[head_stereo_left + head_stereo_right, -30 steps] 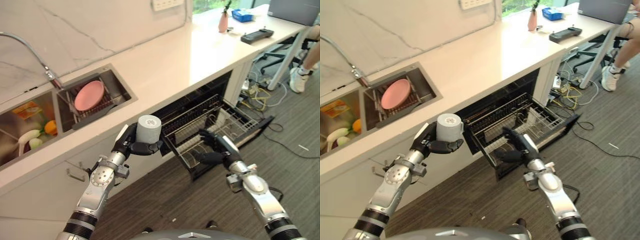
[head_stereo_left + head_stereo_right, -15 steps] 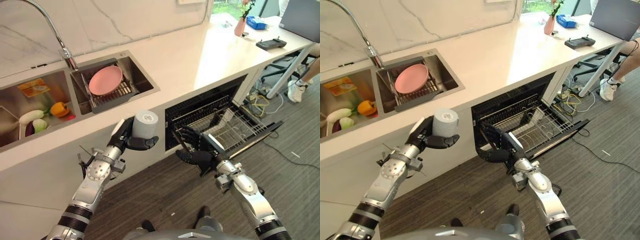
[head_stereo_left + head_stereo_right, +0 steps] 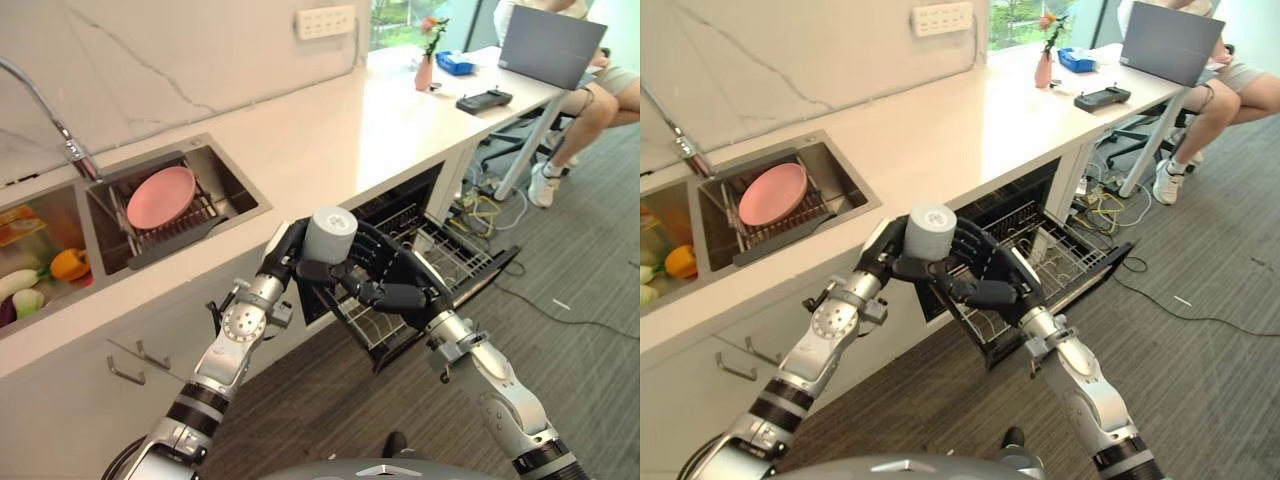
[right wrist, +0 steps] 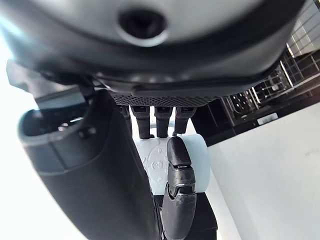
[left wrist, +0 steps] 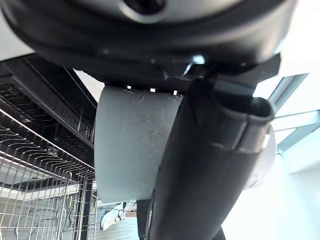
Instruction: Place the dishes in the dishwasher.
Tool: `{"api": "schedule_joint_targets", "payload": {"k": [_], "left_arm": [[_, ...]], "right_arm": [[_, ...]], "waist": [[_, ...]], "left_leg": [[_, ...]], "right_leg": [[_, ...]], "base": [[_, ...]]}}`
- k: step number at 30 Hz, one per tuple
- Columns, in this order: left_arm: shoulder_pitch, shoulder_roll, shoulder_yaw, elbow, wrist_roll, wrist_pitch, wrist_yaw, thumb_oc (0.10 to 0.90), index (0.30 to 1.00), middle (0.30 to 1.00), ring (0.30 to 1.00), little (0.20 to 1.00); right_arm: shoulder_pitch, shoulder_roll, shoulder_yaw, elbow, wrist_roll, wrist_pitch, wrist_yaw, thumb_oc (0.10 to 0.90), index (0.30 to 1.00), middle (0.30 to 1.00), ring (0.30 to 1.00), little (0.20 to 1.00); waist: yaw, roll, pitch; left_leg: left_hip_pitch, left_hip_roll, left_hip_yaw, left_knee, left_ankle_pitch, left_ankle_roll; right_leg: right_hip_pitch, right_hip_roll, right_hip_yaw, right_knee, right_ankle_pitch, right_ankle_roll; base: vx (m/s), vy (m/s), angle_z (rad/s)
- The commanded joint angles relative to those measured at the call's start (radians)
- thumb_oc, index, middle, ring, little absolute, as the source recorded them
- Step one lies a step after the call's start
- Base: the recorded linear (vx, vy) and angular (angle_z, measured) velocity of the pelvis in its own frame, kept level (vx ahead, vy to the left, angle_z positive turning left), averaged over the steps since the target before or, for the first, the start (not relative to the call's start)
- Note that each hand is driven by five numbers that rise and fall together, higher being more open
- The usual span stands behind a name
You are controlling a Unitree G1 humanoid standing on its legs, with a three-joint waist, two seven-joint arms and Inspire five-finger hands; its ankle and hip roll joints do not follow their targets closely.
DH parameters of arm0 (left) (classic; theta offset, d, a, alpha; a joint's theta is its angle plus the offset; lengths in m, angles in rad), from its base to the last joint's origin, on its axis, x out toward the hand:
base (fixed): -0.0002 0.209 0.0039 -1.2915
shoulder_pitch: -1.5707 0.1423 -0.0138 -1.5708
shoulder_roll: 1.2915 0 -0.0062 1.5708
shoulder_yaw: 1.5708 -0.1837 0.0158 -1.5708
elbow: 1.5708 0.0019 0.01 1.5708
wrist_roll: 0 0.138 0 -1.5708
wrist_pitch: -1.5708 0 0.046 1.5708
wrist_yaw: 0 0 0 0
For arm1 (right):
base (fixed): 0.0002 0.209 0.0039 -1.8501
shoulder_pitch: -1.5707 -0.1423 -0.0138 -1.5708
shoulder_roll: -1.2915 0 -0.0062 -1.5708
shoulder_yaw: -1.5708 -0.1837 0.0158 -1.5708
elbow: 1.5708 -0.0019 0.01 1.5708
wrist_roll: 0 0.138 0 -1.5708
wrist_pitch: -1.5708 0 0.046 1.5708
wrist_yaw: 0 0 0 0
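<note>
Left robot hand (image 3: 285, 258) grips a grey cup (image 3: 329, 233), fingers and thumb curled round its side, cup upside down and held in the air in front of the surface (image 3: 330, 130) edge, above the pulled-out dishwasher rack (image 3: 425, 262). Right robot hand (image 3: 390, 280) is just beside the cup on its far side from the left robot hand, fingers (image 4: 176, 195) curved loosely round the cup wall, not yet closed, so only the left robot hand holds the cup. In the left wrist view the cup (image 5: 131, 145) sits against the palm with the wire rack past it. Pink plate (image 3: 160, 196) lies in the sink rack (image 3: 190, 222), well apart from the left robot hand, on its outer side
</note>
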Motion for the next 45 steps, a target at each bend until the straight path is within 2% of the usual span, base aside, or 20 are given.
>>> {"api": "schedule_joint_targets", "payload": {"k": [1, 7, 14, 18, 20, 22, 23, 27, 31, 41, 42, 43, 44, 45], "left_arm": [[-0.207, -0.014, -0.072, 0.018, 0.088, -0.128, 0.083, 0.400, 0.300, 0.300, 0.300, 0.300], [-0.269, -0.040, -0.128, 0.016, 0.166, -0.112, 0.158, 0.400, 0.300, 0.300, 0.300, 0.300], [-0.286, -0.068, -0.170, 0.044, 0.207, -0.107, 0.195, 0.400, 0.300, 0.300, 0.300, 0.300], [-0.287, -0.101, -0.215, 0.066, 0.217, -0.094, 0.225, 0.400, 0.300, 0.300, 0.300, 0.300], [-0.307, -0.134, -0.264, 0.098, 0.222, -0.084, 0.249, 0.400, 0.300, 0.300, 0.300, 0.300], [-0.310, -0.134, -0.266, 0.101, 0.222, -0.085, 0.251, 0.400, 0.300, 0.300, 0.300, 0.300], [-0.327, -0.158, -0.302, 0.118, 0.226, -0.080, 0.276, 0.400, 0.300, 0.300, 0.300, 0.300], [-0.360, -0.190, -0.355, 0.145, 0.236, -0.079, 0.315, 0.400, 0.300, 0.300, 0.300, 0.300], [-0.410, -0.223, -0.404, 0.173, 0.261, -0.079, 0.331, 0.400, 0.300, 0.300, 0.300, 0.300], [-0.460, -0.238, -0.454, 0.180, 0.252, -0.096, 0.297, 0.400, 0.300, 0.300, 0.300, 0.300], [-0.466, -0.239, -0.464, 0.178, 0.256, -0.100, 0.290, 0.400, 0.300, 0.300, 0.300, 0.300], [-0.467, -0.239, -0.464, 0.178, 0.256, -0.100, 0.290, 0.400, 0.300, 0.300, 0.300, 0.300], [-0.469, -0.240, -0.469, 0.177, 0.252, -0.104, 0.283, 0.400, 0.300, 0.300, 0.300, 0.300], [-0.470, -0.242, -0.469, 0.178, 0.249, -0.106, 0.279, 0.400, 0.300, 0.300, 0.300, 0.300]], "right_arm": [[-0.156, 0.067, 0.053, -0.112, 0.048, -0.083, -0.036, 0.800, 0.900, 0.900, 0.900, 0.900], [-0.288, 0.089, 0.111, -0.123, -0.018, -0.059, -0.145, 0.800, 0.900, 0.900, 0.900, 0.900], [-0.337, 0.129, 0.128, -0.113, 0.017, -0.070, -0.208, 0.800, 0.900, 0.900, 0.900, 0.900], [-0.408, 0.178, 0.137, -0.072, 0.019, -0.087, -0.296, 0.800, 0.900, 0.900, 0.900, 0.900], [-0.477, 0.235, 0.144, -0.023, 0.003, -0.102, -0.373, 0.800, 0.900, 0.900, 0.900, 0.900], [-0.481, 0.236, 0.142, -0.019, 0.003, -0.103, -0.373, 0.800, 0.900, 0.900, 0.900, 0.900], [-0.514, 0.273, 0.162, 0.026, 0.016, -0.114, -0.416, 0.800, 0.900, 0.900, 0.900, 0.900], [-0.571, 0.316, 0.178, 0.105, 0.011, -0.133, -0.472, 0.800, 0.900, 0.900, 0.900, 0.900], [-0.623, 0.355, 0.191, 0.196, 0.016, -0.140, -0.505, 0.800, 0.900, 0.900, 0.900, 0.900], [-0.726, 0.368, 0.172, 0.351, 0.022, -0.158, -0.491, 0.800, 0.900, 0.900, 0.900, 0.900], [-0.736, 0.371, 0.165, 0.369, 0.034, -0.165, -0.490, 0.433, 0.349, 0.349, 0.349, 0.349], [-0.738, 0.371, 0.164, 0.370, 0.035, -0.166, -0.489, 0.433, 0.349, 0.349, 0.349, 0.349], [-0.742, 0.373, 0.157, 0.373, 0.033, -0.172, -0.487, 0.400, 0.300, 0.300, 0.300, 0.300], [-0.742, 0.373, 0.153, 0.374, 0.025, -0.176, -0.484, 0.400, 0.300, 0.300, 0.300, 0.300]], "waist": [[0.015, -0.012, -0.058], [0.010, -0.003, -0.054], [0.019, -0.005, -0.057], [0.037, -0.008, -0.063], [0.056, -0.011, -0.068], [0.057, -0.012, -0.067], [0.072, -0.015, -0.073], [0.092, -0.020, -0.079], [0.107, -0.026, -0.083], [0.134, -0.039, -0.091], [0.137, -0.039, -0.093], [0.138, -0.040, -0.093], [0.140, -0.039, -0.093], [0.142, -0.040, -0.093]], "left_leg": [[0.019, -0.042, 0.013, 0.006, -0.031, -0.031], [0.018, -0.043, 0.032, 0.008, -0.029, -0.029], [0.018, -0.044, 0.031, 0.008, -0.027, -0.028], [0.015, -0.045, 0.021, 0.009, -0.026, -0.025], [0.011, -0.047, 0.011, 0.008, -0.026, -0.021], [0.010, -0.047, 0.010, 0.008, -0.026, -0.021], [0.007, -0.048, 0.000, 0.008, -0.025, -0.018], [-0.001, -0.051, -0.022, 0.008, -0.022, -0.015], [-0.008, -0.052, -0.039, 0.008, -0.020, -0.014], [-0.021, -0.050, -0.070, 0.006, -0.014, -0.016], [-0.023, -0.050, -0.074, 0.006, -0.014, -0.016], [-0.024, -0.050, -0.074, 0.006, -0.014, -0.016], [-0.025, -0.051, -0.078, 0.006, -0.014, -0.016], [-0.026, -0.051, -0.080, 0.006, -0.014, -0.016]], "right_leg": [[0.052, -0.044, -0.019, 0.013, -0.154, 0.091], [0.034, -0.039, -0.006, 0.013, -0.143, 0.089], [0.033, -0.036, -0.010, 0.013, -0.136, 0.086], [0.034, -0.036, -0.019, 0.013, -0.131, 0.083], [0.034, -0.038, -0.029, 0.013, -0.126, 0.082], [0.034, -0.038, -0.030, 0.013, -0.126, 0.082], [0.037, -0.039, -0.038, 0.013, -0.123, 0.081], [0.040, -0.038, -0.051, 0.013, -0.122, 0.079], [0.041, -0.037, -0.062, 0.014, -0.121, 0.076], [0.045, -0.035, -0.075, 0.013, -0.122, 0.074], [0.045, -0.034, -0.076, 0.013, -0.122, 0.074], [0.045, -0.034, -0.076, 0.013, -0.122, 0.074], [0.045, -0.034, -0.077, 0.014, -0.123, 0.073], [0.045, -0.034, -0.080, 0.014, -0.123, 0.073]], "base": [[0.01, -0.032, -0.22], [-0.02, 0.000, -0.21], [0.00, 0.000, -0.02], [0.00, 0.000, 0.01], [-0.02, 0.001, 0.05], [-0.01, 0.001, 0.15], [0.00, 0.001, 0.21], [0.00, -0.001, 0.17], [0.00, 0.002, 0.17], [0.01, -0.004, 0.14], [0.00, 0.000, 0.00], [0.02, 0.009, 0.04], [0.02, 0.006, 0.04], [0.02, 0.005, 0.06]]}}
